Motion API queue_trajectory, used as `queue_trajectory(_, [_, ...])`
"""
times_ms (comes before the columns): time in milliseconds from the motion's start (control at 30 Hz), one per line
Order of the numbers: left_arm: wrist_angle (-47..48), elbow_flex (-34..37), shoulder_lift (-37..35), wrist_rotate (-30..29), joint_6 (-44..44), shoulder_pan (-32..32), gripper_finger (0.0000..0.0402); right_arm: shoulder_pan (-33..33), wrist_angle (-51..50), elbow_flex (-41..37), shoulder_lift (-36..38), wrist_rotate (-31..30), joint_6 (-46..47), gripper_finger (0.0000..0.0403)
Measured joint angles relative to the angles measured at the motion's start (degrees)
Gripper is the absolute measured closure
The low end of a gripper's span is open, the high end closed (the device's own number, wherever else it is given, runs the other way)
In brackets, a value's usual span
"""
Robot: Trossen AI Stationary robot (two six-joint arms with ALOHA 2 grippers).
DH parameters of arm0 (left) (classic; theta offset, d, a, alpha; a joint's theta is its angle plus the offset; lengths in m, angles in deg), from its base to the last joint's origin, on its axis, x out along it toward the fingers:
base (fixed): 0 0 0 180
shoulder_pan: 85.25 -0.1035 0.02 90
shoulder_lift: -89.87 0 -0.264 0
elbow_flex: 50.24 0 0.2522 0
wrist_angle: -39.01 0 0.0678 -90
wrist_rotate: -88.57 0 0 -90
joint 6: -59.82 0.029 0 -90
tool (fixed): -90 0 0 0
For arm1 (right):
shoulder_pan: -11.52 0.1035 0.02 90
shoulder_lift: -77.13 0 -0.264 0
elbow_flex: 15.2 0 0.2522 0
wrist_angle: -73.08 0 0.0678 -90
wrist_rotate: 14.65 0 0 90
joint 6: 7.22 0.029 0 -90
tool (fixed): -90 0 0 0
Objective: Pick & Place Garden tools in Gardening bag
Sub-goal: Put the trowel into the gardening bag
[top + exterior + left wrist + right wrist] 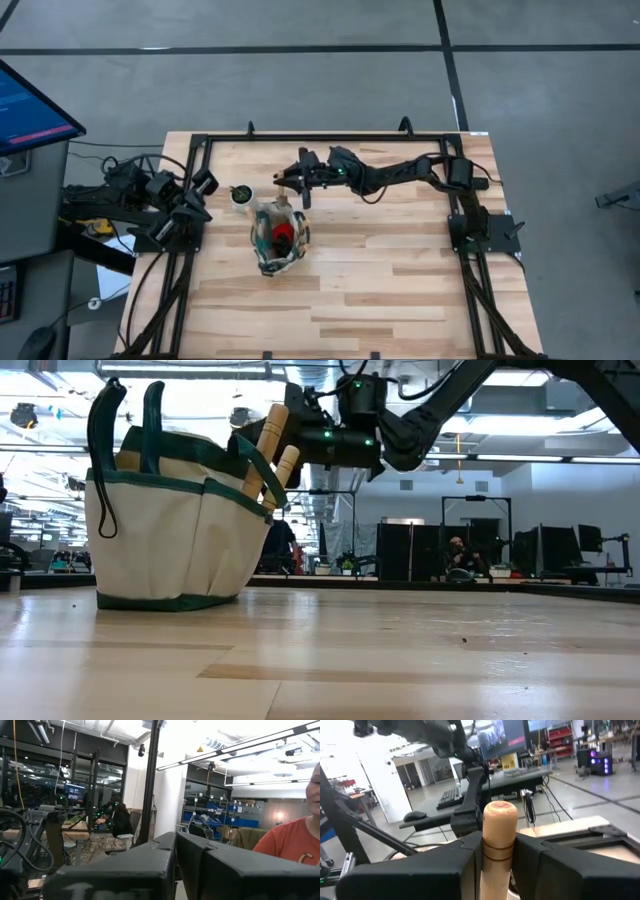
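Note:
The beige gardening bag [278, 238] with dark green trim stands on the table's middle left; it also shows in the low view [170, 520]. A red tool [283, 234] lies inside it. Two light wooden trowel handles [285, 468] stick up out of the bag's end, their blades hidden inside. My right gripper [288, 182] reaches in from the table's right, above the bag's far end, and is shut on one handle [498, 827]. My left gripper [203, 184] waits shut and empty at the table's left edge; it also shows in its own wrist view [175, 865]. My right gripper pinches a trowel's wooden handle [498, 845] between its two fingers, a little below the rounded free end [499, 809]. The fingers come level from the table's right and lie across the handle. The handle stands roughly upright, its lower part going down into the bag, out of sight.
A small round white pot with a dark top [241, 195] stands just left of the bag's far end, near my right gripper. A dark metal frame [330, 134] runs around the table. Bare wood lies toward the table's near and right sides. A person shows beyond the table in the left wrist view [295, 845].

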Motion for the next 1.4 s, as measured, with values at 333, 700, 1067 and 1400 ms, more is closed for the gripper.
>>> queue_trajectory(333, [-0.28, 0.00, 0.00, -1.16, 0.17, -0.23, 0.0399, 1.30, -3.02, 0.81, -1.80, -2.87, -0.54, 0.0342])
queue_trajectory(700, [-0.26, 0.00, 0.00, -1.42, 0.17, -0.23, 0.0399, 2.03, -4.57, 0.81, -1.91, -5.50, -2.53, 0.0342])
queue_trajectory(1067, [-0.28, 0.00, 0.00, -1.38, 0.17, -0.23, 0.0399, 3.17, -0.67, 3.54, -8.41, -6.03, -0.96, 0.0342])
queue_trajectory(1400, [-0.31, 0.00, 0.00, -1.36, 0.19, -0.23, 0.0399, 3.35, -2.61, 3.32, -9.13, -5.54, -1.04, 0.0342])
